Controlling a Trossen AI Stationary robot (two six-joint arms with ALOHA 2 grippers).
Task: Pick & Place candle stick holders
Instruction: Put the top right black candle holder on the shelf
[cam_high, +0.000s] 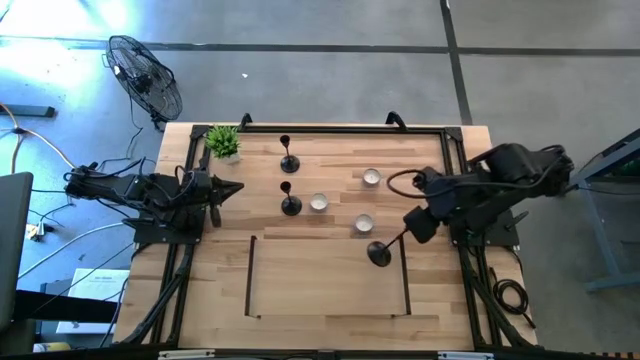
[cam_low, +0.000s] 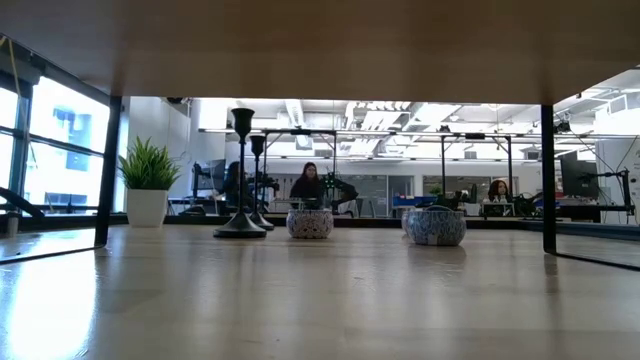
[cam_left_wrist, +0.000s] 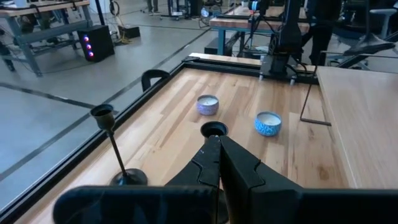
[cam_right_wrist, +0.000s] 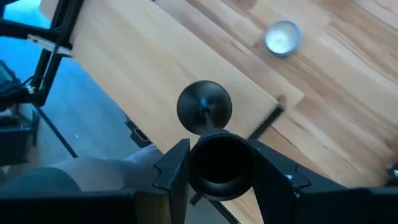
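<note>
Two black candle stick holders stand upright on their round bases at the far middle of the table, one (cam_high: 289, 160) behind the other (cam_high: 290, 203); both show in the low view (cam_low: 240, 170) (cam_low: 258, 180). A third holder (cam_high: 385, 248) hangs in my right gripper (cam_high: 408, 232), over the right side of the black frame (cam_high: 249, 275). My left gripper (cam_high: 238, 188) waits shut at the table's left edge, its tips (cam_left_wrist: 216, 146) pointing at the nearer standing holder's cup (cam_left_wrist: 214, 129). My right gripper pinches the holder's cup top (cam_right_wrist: 221, 163) between its two fingers, one on each side of the cup. The fingers slant down from the table's right side. The holder hangs tilted below them, stem and round base (cam_right_wrist: 204, 107) lowest, lifted clear of the table.
Three small candles in bowls (cam_high: 371, 177) (cam_high: 319, 202) (cam_high: 363, 223) sit on the wood between the standing holders and my right arm. A green potted plant (cam_high: 222, 142) stands at the far left corner. Black rails run around the table's edge (cam_high: 340, 130).
</note>
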